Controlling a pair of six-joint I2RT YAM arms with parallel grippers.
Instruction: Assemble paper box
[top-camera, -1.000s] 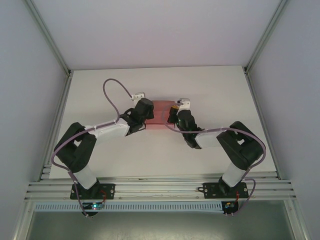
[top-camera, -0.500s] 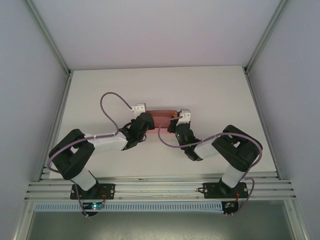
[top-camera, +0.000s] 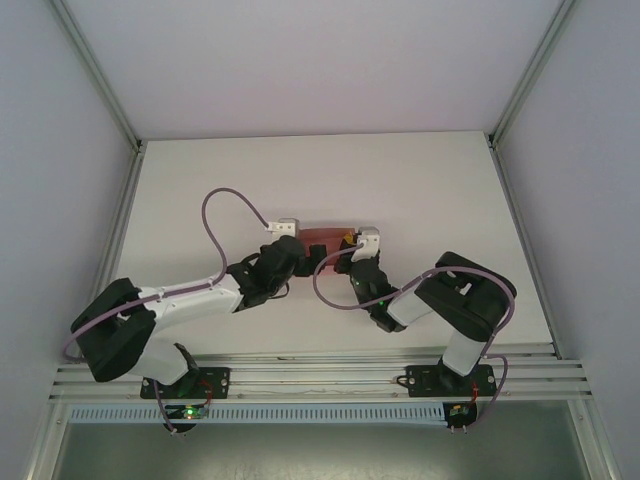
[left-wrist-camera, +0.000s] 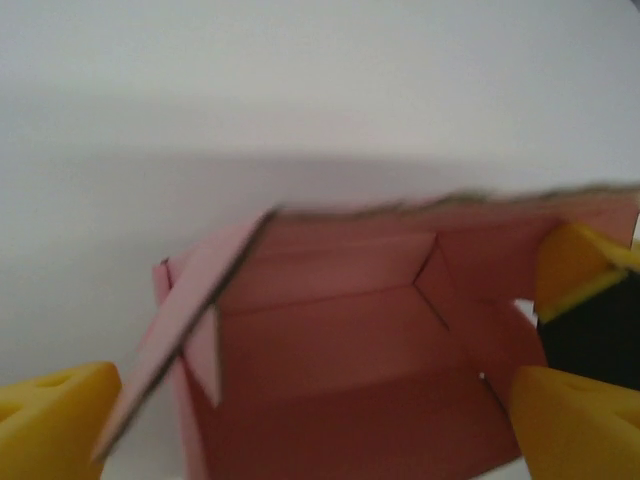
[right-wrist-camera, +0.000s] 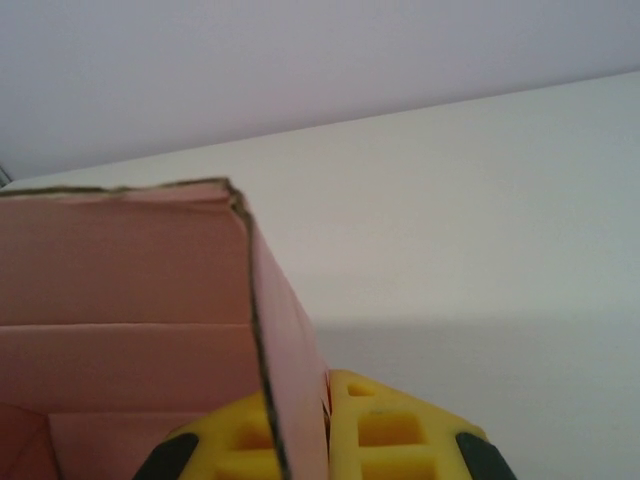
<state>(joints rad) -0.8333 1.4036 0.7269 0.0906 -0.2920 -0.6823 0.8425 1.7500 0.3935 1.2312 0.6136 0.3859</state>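
Top external view: the white table (top-camera: 420, 190) carries the left arm (top-camera: 190, 300) and the right arm (top-camera: 450, 300), both reaching inward to its middle. Between their tips sits the pink paper box (top-camera: 322, 238), partly folded up. From the left wrist its open inside faces the camera, with one flap (left-wrist-camera: 190, 330) hanging loose at the left side. The left gripper (left-wrist-camera: 310, 415) has its jaws spread wide, one yellow finger (left-wrist-camera: 55, 405) at each side of the box. The right gripper (right-wrist-camera: 300, 440) is clamped on the box's upright side wall, which stands between its yellow pads (right-wrist-camera: 385, 430).
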